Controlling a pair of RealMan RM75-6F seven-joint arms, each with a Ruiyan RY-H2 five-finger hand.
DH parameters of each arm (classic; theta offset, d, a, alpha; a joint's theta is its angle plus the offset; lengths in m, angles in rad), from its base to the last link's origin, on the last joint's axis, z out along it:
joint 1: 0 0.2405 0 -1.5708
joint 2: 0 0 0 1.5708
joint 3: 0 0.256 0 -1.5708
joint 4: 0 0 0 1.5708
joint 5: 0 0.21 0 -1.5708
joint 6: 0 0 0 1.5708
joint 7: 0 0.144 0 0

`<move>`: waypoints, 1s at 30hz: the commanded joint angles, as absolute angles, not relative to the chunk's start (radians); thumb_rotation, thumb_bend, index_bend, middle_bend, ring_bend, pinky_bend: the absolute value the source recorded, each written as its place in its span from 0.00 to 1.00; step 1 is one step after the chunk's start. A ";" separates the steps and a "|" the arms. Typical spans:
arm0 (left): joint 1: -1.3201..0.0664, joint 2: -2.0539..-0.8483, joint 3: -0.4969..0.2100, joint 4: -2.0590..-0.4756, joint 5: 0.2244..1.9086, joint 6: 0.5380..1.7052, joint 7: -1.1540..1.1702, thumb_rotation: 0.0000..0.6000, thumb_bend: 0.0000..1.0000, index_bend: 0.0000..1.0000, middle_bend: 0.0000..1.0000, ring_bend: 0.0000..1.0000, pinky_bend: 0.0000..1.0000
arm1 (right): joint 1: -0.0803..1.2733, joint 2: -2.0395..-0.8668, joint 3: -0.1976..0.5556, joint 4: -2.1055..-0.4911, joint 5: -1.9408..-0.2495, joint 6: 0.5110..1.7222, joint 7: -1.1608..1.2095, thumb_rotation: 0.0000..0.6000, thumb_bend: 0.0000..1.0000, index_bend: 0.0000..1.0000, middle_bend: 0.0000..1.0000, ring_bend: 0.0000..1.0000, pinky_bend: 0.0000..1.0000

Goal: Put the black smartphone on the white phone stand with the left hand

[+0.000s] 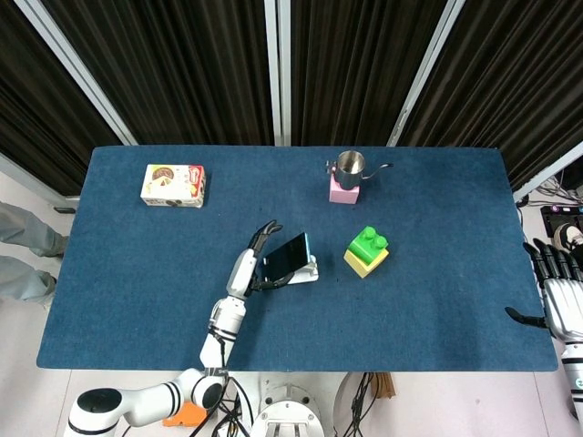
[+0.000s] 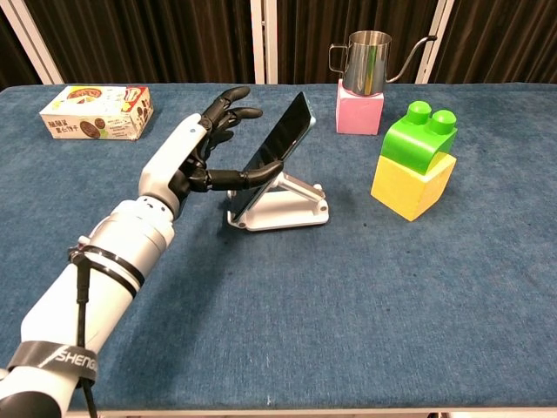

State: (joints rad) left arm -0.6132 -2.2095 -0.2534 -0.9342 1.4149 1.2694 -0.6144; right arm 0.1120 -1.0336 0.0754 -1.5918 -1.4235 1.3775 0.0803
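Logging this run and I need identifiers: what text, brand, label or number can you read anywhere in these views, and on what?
"SHENG", cut off by the arm's curve: on the black strap round the left forearm, chest view.
Snack box: printing on the front, too small to read.
Black smartphone, white phone stand, metal pitcher, toy blocks: no text visible.

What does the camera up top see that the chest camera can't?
Only the head view shows the right hand, open past the table's right end, and the floor around the table. Only the chest view shows the phone's tilt against the stand from the side. Both show the left hand, phone, stand, snack box, pitcher on a pink block, and the green-and-yellow blocks.
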 commanded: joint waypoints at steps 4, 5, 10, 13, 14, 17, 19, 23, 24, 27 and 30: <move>-0.608 -2.188 -0.235 -0.955 1.442 1.287 -0.597 1.00 0.14 0.00 0.03 0.00 0.02 | 0.111 -1.035 0.076 -1.586 -1.425 1.379 0.087 1.00 0.17 0.00 0.06 0.00 0.09; -0.608 -2.177 -0.229 -0.962 1.451 1.293 -0.589 1.00 0.14 0.00 0.02 0.00 0.01 | 0.111 -1.035 0.076 -1.585 -1.425 1.379 0.089 1.00 0.17 0.00 0.06 0.00 0.09; -0.579 -2.048 -0.198 -1.039 1.496 1.335 -0.516 1.00 0.12 0.00 0.00 0.00 0.00 | 0.109 -1.026 0.081 -1.579 -1.422 1.384 0.098 1.00 0.17 0.00 0.06 0.00 0.09; -0.544 -1.907 -0.175 -1.134 1.488 1.321 -0.453 1.00 0.12 0.00 0.00 0.00 0.00 | 0.108 -1.021 0.084 -1.576 -1.423 1.390 0.107 1.00 0.17 0.00 0.06 0.00 0.09; -0.531 -1.859 -0.170 -1.163 1.482 1.317 -0.426 1.00 0.12 0.00 0.01 0.00 0.00 | 0.107 -1.020 0.085 -1.575 -1.423 1.391 0.110 1.00 0.17 0.00 0.06 0.00 0.09; -0.491 -1.706 -0.151 -1.245 1.446 1.288 -0.309 1.00 0.12 0.02 0.07 0.00 0.00 | 0.106 -1.020 0.085 -1.567 -1.425 1.390 0.125 1.00 0.17 0.00 0.06 0.00 0.09; -0.460 -1.581 -0.133 -1.316 1.407 1.258 -0.200 1.00 0.12 0.03 0.10 0.00 0.00 | 0.106 -1.021 0.083 -1.558 -1.431 1.390 0.140 1.00 0.17 0.00 0.06 0.00 0.09; -0.391 -1.398 -0.115 -1.430 1.323 1.253 -0.073 1.00 0.12 0.07 0.10 0.00 0.00 | 0.105 -1.027 0.081 -1.546 -1.444 1.395 0.176 1.00 0.17 0.00 0.06 0.00 0.09; -0.375 -1.377 -0.113 -1.438 1.312 1.267 -0.065 1.00 0.12 0.07 0.10 0.00 0.00 | 0.105 -1.030 0.081 -1.543 -1.448 1.399 0.182 1.00 0.17 0.00 0.06 0.00 0.09; -0.320 -1.323 -0.096 -1.438 1.306 1.317 -0.057 1.00 0.12 0.07 0.10 0.00 0.00 | 0.102 -1.039 0.080 -1.535 -1.464 1.416 0.192 1.00 0.17 0.00 0.06 0.00 0.09; -0.266 -1.278 -0.072 -1.439 1.321 1.369 -0.074 1.00 0.12 0.07 0.10 0.00 0.00 | 0.096 -1.048 0.078 -1.530 -1.476 1.434 0.195 1.00 0.17 0.00 0.06 0.00 0.09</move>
State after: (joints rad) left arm -0.3037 -1.3099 -0.0956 -1.4235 1.3260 1.3327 -0.0665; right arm 0.0982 -1.0448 0.0786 -1.5320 -1.4729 1.4303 0.1930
